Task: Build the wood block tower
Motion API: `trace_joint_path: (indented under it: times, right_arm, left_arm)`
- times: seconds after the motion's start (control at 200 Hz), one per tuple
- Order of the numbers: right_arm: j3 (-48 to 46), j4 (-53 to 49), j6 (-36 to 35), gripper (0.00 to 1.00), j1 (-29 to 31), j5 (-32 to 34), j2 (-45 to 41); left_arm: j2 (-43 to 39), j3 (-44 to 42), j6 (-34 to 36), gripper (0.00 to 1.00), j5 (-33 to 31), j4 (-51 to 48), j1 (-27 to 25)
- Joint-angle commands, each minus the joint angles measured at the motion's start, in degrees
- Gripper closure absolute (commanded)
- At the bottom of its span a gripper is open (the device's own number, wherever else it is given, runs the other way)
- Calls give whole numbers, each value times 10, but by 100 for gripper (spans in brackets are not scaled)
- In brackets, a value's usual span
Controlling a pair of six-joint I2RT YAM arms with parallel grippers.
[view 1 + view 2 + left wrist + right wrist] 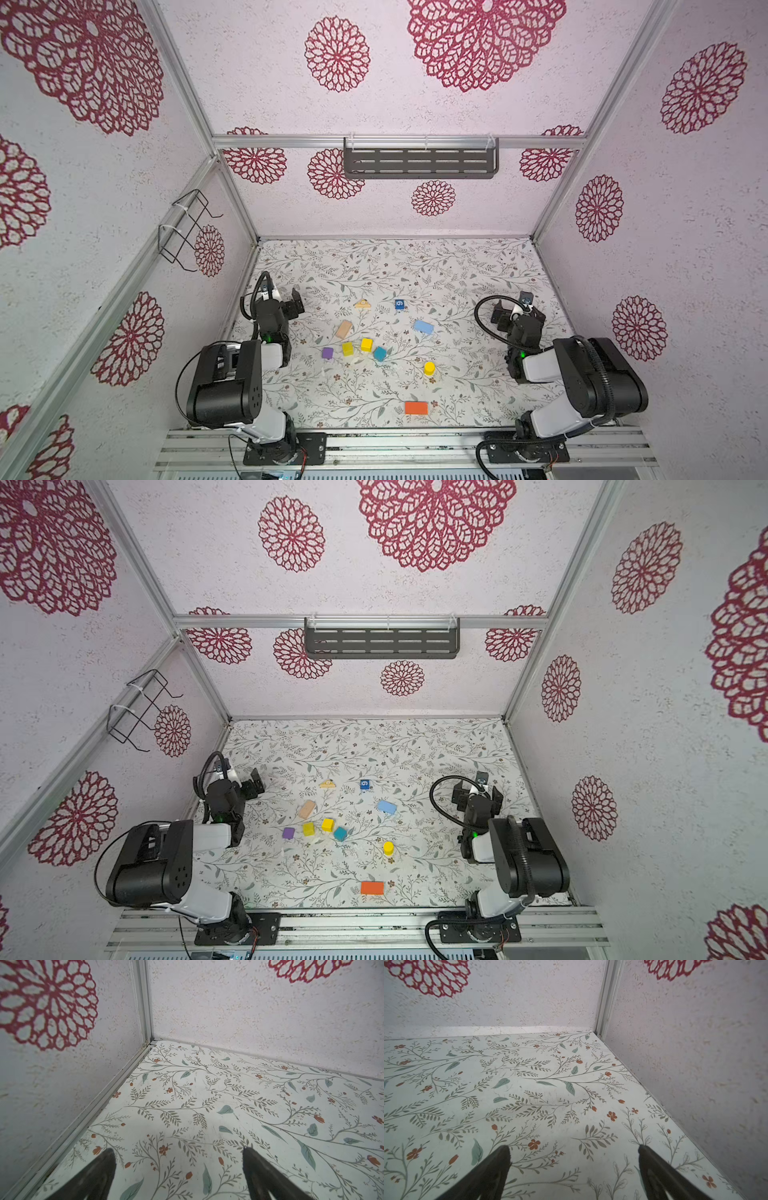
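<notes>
The wood blocks (pixel 366 344) lay scattered and unstacked mid-surface (pixel 478 266), with the orange block (pixel 416 407) nearest the front edge. The left gripper (pixel 178 1151) and right gripper (pixel 574 1147) sat near opposite side edges, jaws apart and empty, with open surface beyond them.

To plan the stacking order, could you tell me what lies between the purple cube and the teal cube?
Two yellow cubes, visible in both top views.
</notes>
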Motion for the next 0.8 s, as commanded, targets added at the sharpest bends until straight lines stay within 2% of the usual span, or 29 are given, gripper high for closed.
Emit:
trace_joint_path:
  times: [0.0,0.796]
  right_arm:
    - [-2,26,12,1,2,10,-12]
    - [-2,26,12,1,2,10,-12]
  left_arm:
    - [-2,2,6,3,2,5,0]
    - [-2,5,4,3,6,1,2]
